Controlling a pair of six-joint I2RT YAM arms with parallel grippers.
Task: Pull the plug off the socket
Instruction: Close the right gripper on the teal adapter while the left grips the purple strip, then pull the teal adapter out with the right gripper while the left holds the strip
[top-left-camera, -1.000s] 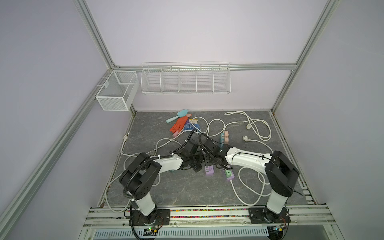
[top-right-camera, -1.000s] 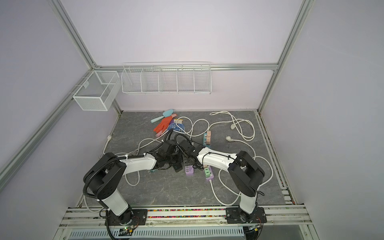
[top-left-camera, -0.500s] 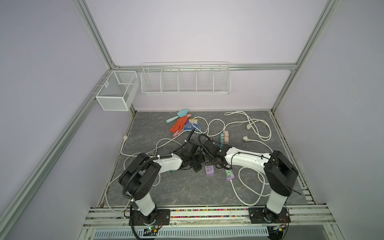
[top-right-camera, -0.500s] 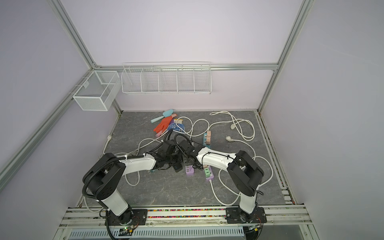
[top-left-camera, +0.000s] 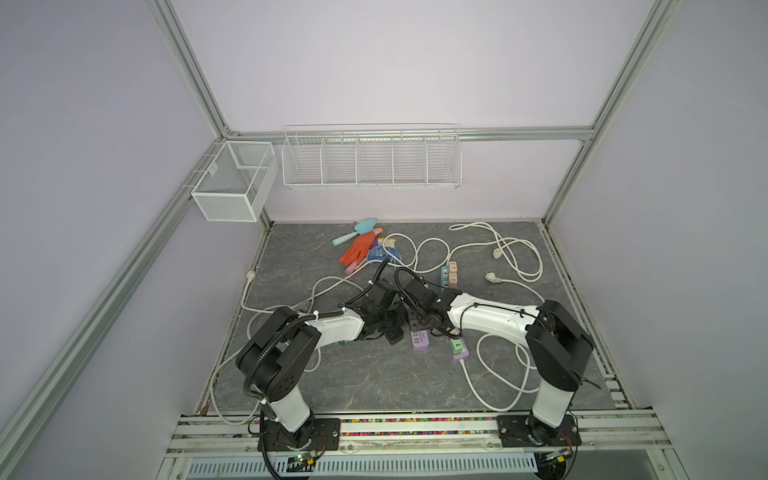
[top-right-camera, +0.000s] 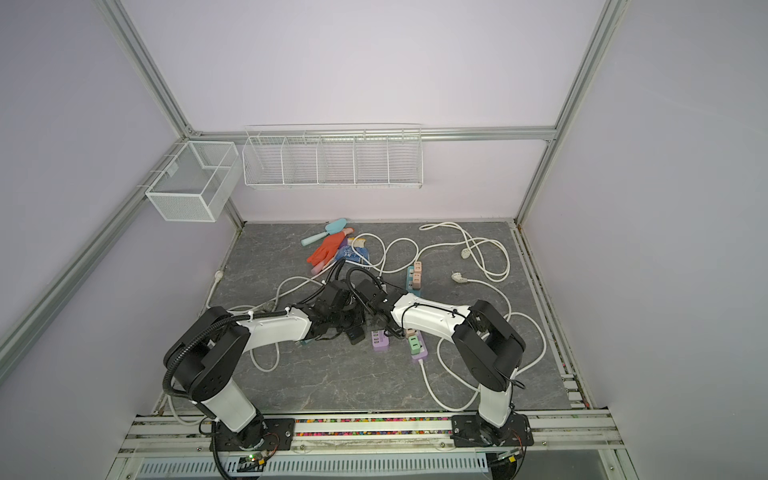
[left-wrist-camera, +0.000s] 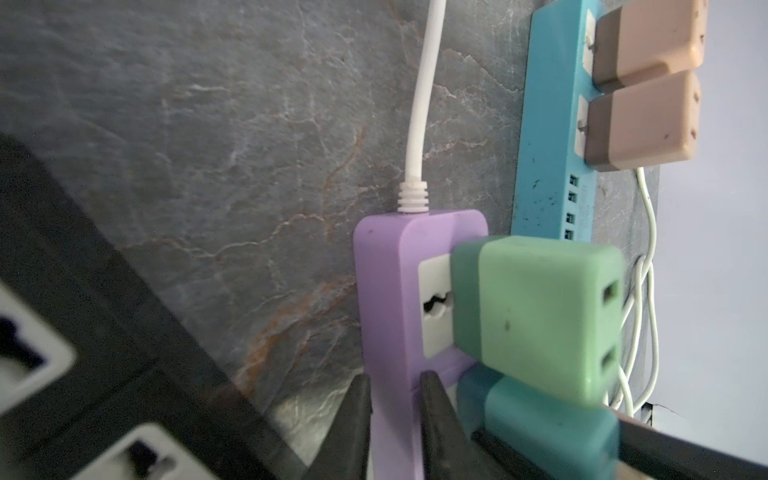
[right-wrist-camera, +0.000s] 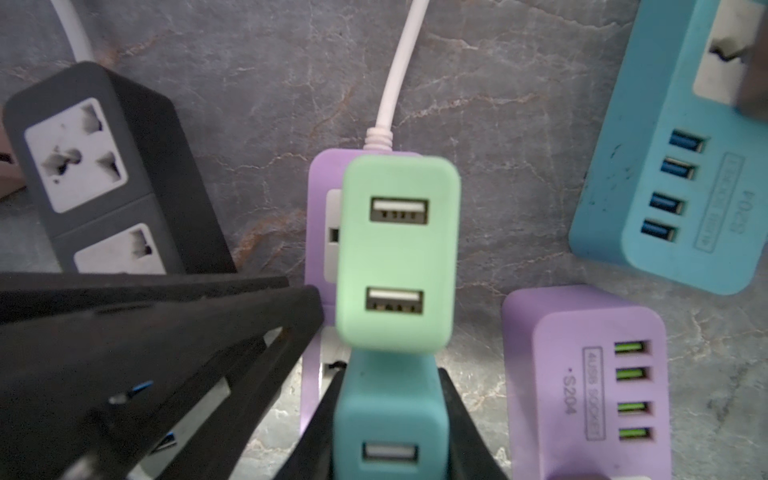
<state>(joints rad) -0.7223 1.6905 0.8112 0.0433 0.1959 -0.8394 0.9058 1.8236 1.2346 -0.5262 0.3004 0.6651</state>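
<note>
Teal plug (right-wrist-camera: 391, 419) clamped in my right end effector (right-wrist-camera: 392, 390), left end effector (left-wrist-camera: 392, 386) pinching the purple power strip (left-wrist-camera: 378, 257); pull straight out, no twisting.

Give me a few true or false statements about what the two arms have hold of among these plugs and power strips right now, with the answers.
1. The right end effector is shut on the teal plug. True.
2. The left end effector is open and holds nothing. False: it is clamped on the purple power strip.
3. The mint green plug lies loose on the table. False: it sits plugged into the purple power strip, beside the teal plug.
4. Two beige plugs sit in the blue power strip. True.
</note>
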